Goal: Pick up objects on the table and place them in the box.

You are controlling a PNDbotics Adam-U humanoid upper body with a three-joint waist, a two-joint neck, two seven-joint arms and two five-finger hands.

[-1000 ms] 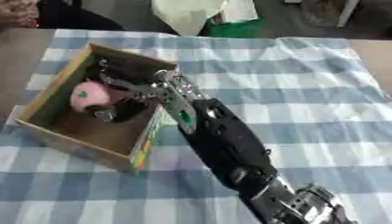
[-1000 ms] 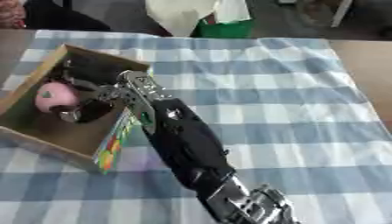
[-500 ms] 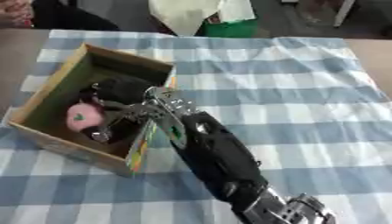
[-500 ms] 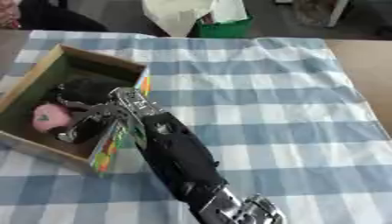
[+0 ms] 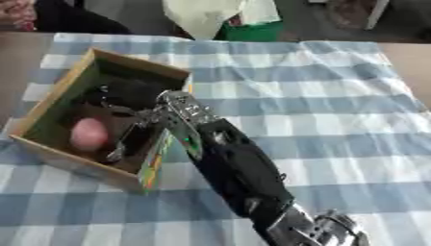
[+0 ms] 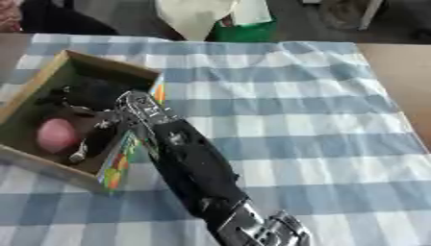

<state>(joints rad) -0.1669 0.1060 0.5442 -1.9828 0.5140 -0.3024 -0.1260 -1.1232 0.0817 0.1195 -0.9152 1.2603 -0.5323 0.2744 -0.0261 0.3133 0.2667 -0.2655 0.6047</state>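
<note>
A worktop (image 5: 336,86) covered with a blue-and-white checked cloth is seen; a white bag (image 5: 202,17) and something green sit at the far edge. An open cardboard box (image 5: 126,65) stands at the left, with a colourful printed side flap. A pink rounded object (image 5: 87,134) lies inside the box. The right hand (image 5: 160,117) is reached in over the box's right wall, the black forearm running diagonally from the lower right. The fingers (image 5: 122,144) are spread and pointed sideways into the box, apart from the pink object; nothing is seen held. The placing step is judged to be ending. A lift clear of the box wall is called for next. The left hand is not seen.
</note>
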